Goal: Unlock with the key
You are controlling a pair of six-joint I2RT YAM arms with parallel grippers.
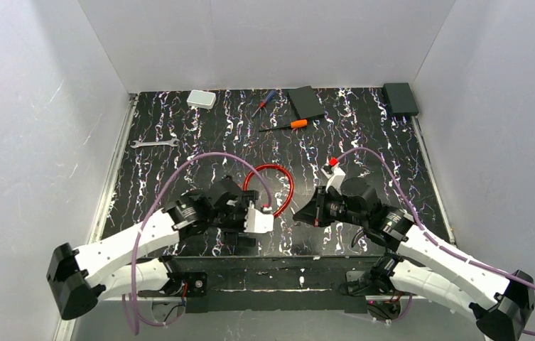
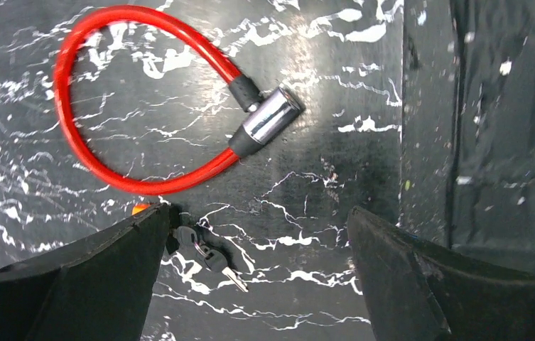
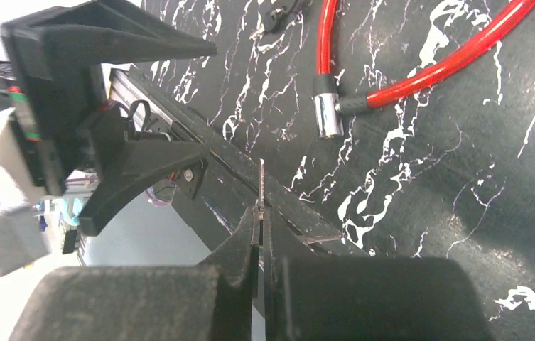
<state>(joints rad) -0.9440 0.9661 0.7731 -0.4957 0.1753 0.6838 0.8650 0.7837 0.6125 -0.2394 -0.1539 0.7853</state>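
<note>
The key (image 2: 209,254) lies flat on the black marbled table, a dark-headed little bunch on a ring with a short silvery bit, right beside my left gripper's left finger (image 2: 101,284). An orange speck (image 2: 140,209) peeks out behind that finger. My left gripper (image 2: 257,245) hovers over it, wide open and empty. The red cable lock (image 2: 72,121) lies just beyond, its silvery cylinder (image 2: 271,117) pointing right. My right gripper (image 3: 261,220) is shut; a thin metal sliver (image 3: 261,181) shows at its tip seam, and I cannot tell what it is. The right wrist view also shows the key (image 3: 278,14).
At the back lie an orange-handled screwdriver (image 1: 289,125), a small red-and-blue screwdriver (image 1: 263,104), a white box (image 1: 201,99) and two black boxes (image 1: 305,101) (image 1: 400,98). A flat silver wrench (image 1: 154,143) lies at the left. White walls surround the table; its near edge rail (image 3: 179,128) is close.
</note>
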